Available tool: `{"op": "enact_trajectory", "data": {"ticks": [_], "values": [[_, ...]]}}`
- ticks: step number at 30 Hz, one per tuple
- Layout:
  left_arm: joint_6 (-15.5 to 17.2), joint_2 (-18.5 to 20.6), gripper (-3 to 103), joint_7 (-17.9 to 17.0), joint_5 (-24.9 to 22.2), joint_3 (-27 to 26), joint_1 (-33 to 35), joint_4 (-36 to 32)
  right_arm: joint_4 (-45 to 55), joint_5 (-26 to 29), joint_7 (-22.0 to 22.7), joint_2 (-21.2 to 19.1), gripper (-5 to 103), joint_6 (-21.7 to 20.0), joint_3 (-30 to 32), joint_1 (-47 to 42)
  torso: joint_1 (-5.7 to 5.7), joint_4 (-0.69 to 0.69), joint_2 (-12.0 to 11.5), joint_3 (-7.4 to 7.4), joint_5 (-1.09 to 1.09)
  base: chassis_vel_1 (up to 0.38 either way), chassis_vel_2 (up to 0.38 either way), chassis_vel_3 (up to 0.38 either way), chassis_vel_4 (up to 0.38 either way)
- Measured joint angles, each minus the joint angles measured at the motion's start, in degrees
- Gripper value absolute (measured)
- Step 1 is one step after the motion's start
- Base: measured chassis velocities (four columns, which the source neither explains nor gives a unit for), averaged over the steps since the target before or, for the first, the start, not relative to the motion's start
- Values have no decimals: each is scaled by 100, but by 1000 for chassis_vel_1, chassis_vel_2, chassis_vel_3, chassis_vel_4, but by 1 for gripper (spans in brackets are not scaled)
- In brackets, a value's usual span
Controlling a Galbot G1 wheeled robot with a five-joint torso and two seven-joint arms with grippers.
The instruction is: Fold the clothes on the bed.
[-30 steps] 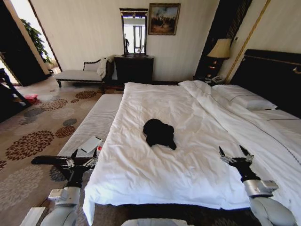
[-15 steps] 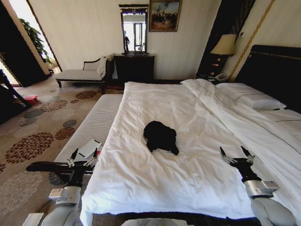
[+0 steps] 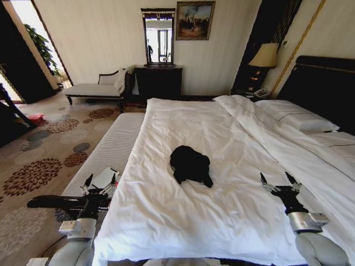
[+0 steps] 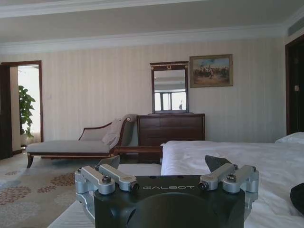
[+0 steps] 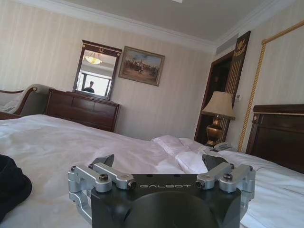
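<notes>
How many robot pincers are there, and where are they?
2. The left pincer is open, hanging off the bed's left edge over a bench. The right pincer is open too, above the white duvet, to the right of the black clothes.

The one word that can be read is the brand name "GALBOT", in pale capital letters on the black housing of each wrist. It stands on the left gripper (image 4: 166, 183), on the dark body between its silver metal knuckles, and again on the right gripper (image 5: 161, 182) in the same place. The crumpled black fabric top (image 3: 190, 164) lying on the white duvet shows no lettering that can be made out.
</notes>
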Motion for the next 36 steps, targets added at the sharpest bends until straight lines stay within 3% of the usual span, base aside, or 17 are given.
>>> {"op": "enact_trajectory", "data": {"ticks": [36], "values": [[152,148,100,-107,109,368,-333,105,38,49,-152,6,100,-20,-22,-64,-6,-1,2,-2,0,-16,-3,11,2]]}}
